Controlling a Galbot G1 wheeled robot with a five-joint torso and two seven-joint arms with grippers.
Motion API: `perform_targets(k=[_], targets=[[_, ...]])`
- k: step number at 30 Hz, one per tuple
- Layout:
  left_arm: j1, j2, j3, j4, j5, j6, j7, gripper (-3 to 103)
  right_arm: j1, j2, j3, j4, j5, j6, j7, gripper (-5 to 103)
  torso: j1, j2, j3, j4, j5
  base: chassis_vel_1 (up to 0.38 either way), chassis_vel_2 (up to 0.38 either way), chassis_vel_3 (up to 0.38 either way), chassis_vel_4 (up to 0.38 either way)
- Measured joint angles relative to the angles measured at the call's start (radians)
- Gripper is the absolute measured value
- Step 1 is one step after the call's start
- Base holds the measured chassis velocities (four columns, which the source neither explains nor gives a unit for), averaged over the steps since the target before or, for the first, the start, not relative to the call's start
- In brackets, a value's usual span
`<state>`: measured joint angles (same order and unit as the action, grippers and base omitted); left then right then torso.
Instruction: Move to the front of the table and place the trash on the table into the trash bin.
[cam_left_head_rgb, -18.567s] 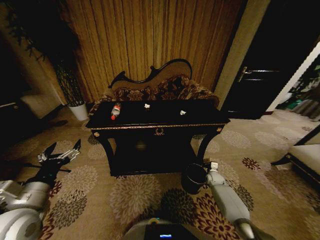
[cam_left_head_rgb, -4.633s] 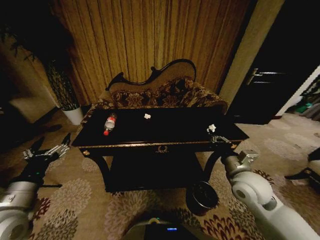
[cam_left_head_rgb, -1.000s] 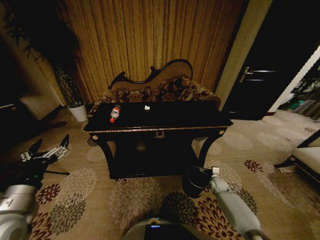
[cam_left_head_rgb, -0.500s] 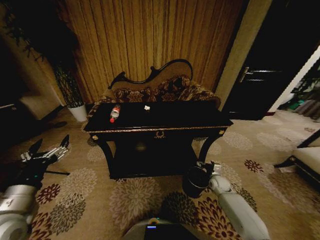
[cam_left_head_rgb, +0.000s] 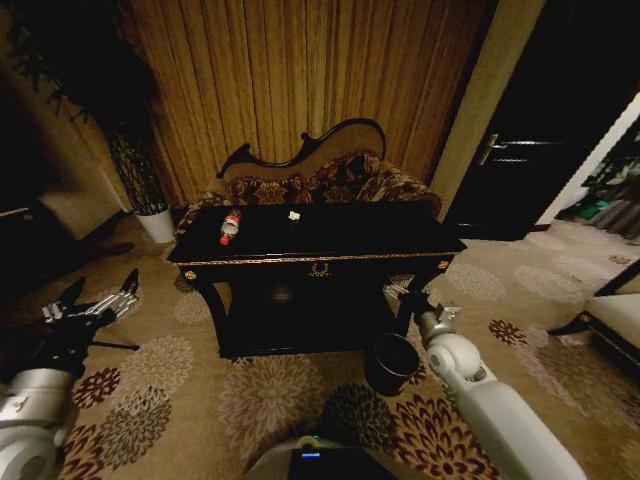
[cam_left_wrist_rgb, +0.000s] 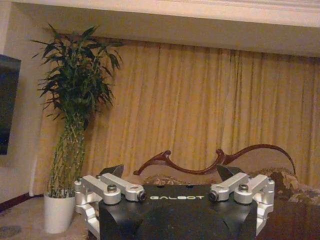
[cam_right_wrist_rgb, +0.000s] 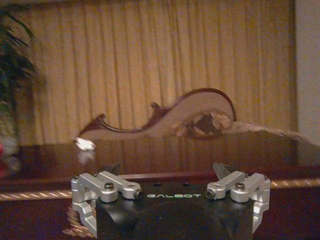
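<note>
The table (cam_left_head_rgb: 400, 240) was glossy black with gold trim and a gold centre ornament. On it lay a clear bottle (cam_left_head_rgb: 230, 226) with a red cap and a white scrap (cam_left_head_rgb: 294, 215). The trash bin (cam_left_head_rgb: 391, 362) was dark brown-black. The carpet (cam_left_head_rgb: 250, 395) was beige with dark red floral medallions, and the curtain (cam_left_head_rgb: 300, 80) was golden.

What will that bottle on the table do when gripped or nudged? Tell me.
The bottle lies on its side on the glossy table, so a nudge would probably roll or slide it. It looks small, clear plastic: likely light, and it may flex under a firm squeeze. How full it is cannot be seen.
</note>
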<state>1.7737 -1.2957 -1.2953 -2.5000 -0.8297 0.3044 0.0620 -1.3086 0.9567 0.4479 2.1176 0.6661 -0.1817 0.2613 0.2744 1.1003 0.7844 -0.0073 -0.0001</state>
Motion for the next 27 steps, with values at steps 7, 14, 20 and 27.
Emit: perform_targets(k=[7,14,20,27], targets=[[0.003,0.003,-0.007,0.0,-0.002,0.002,-0.003,100,-0.03,-0.007,0.022,0.136,0.017,-0.038,0.063,100,0.0,0.0,0.0,0.0,0.0001,0.0,0.0,0.0,0.0],[0.007,0.005,-0.016,0.0,-0.007,0.003,-0.003,100,-0.095,-0.007,0.083,0.227,0.018,-0.045,0.07,100,0.0,0.0,0.0,-0.0001,0.0001,0.0,0.0,0.0,0.0],[-0.003,0.011,-0.024,0.0,-0.01,0.027,-0.017,100,-0.117,-0.006,0.106,0.262,0.017,-0.064,0.071,100,0.0,0.0,0.0,0.0,0.0001,0.0,0.0,0.0,0.0],[-0.013,0.022,-0.033,0.0,-0.024,0.085,-0.034,100,-0.109,-0.001,0.099,0.268,0.012,-0.087,0.072,100,0.0,0.0,0.0,0.0001,0.0002,0.0,0.0,0.0,0.0]])
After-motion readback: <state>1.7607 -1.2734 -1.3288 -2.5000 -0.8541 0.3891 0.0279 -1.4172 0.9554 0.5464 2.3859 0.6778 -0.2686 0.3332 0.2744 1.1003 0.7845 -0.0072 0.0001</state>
